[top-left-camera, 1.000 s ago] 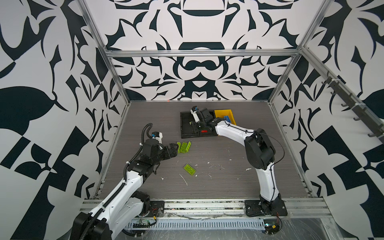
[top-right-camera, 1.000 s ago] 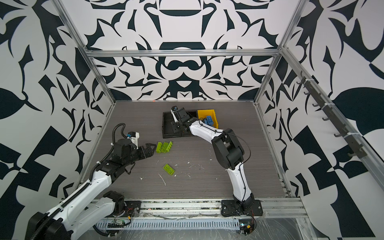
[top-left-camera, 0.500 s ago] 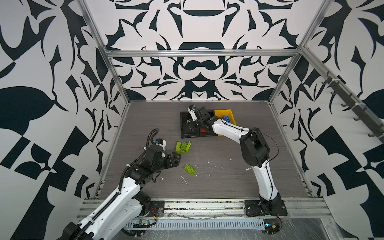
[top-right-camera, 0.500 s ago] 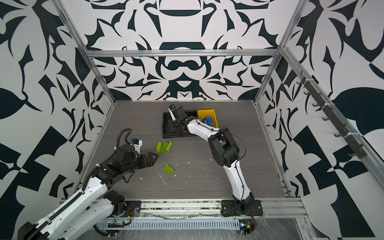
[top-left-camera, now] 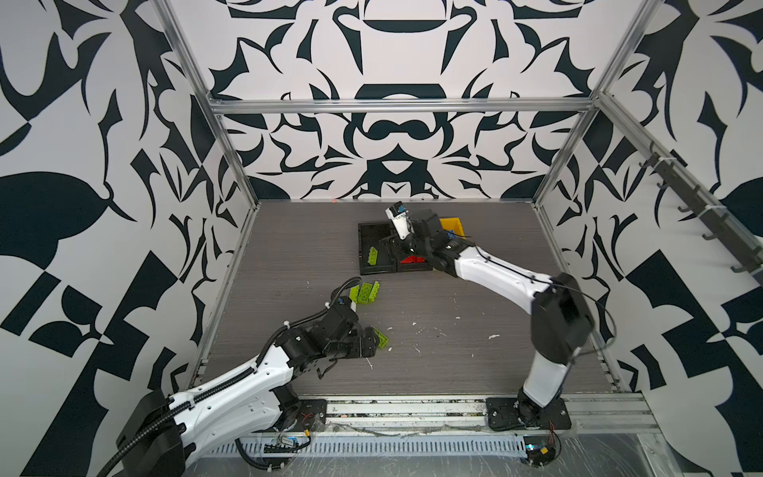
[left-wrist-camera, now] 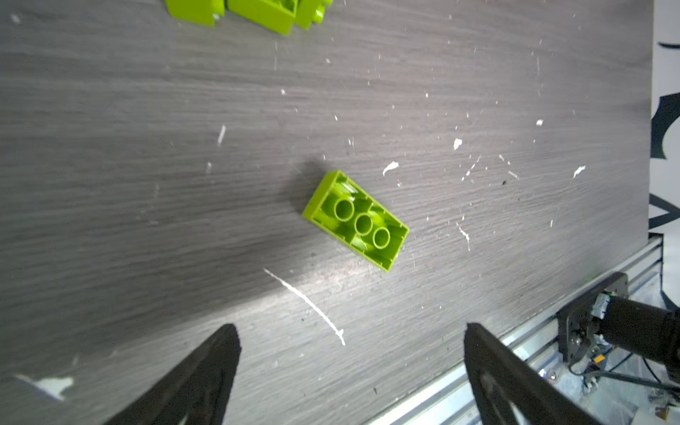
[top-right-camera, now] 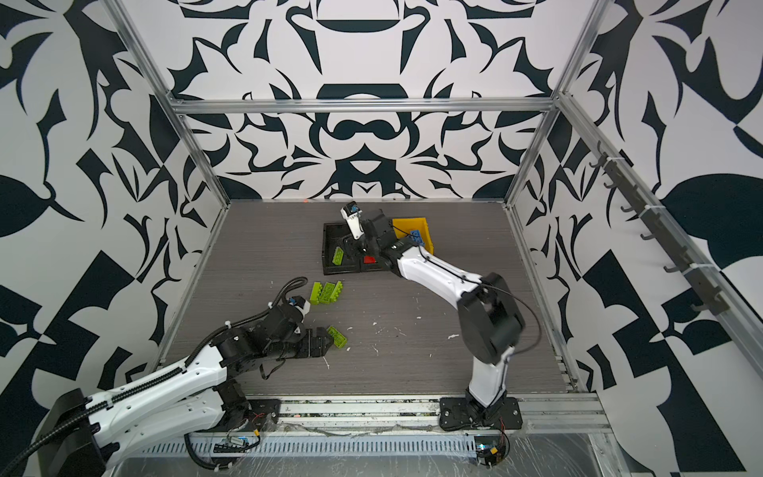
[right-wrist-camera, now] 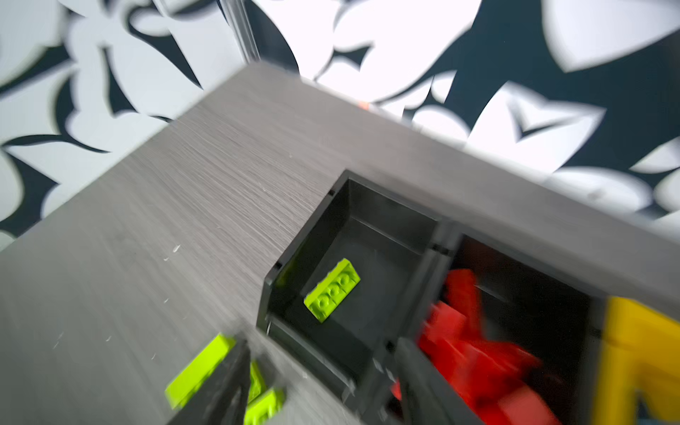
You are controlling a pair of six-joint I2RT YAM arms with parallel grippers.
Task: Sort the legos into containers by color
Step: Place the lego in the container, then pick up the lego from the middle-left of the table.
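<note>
**Approach to grasp.** The left gripper (left-wrist-camera: 349, 327), spread wide and empty, hovers just beside an upturned lime green plastic brick (left-wrist-camera: 355, 220) lying near-left on the grey desk (left-wrist-camera: 147, 147). The wrist should turn so the jaws span the brick's narrow width. The right gripper (right-wrist-camera: 322, 344), parted and empty, hangs over the far black plastic bin (right-wrist-camera: 305, 235).

No readable text, labels, brands or numbers in any view; wall shapes are abstract patterns only.
</note>
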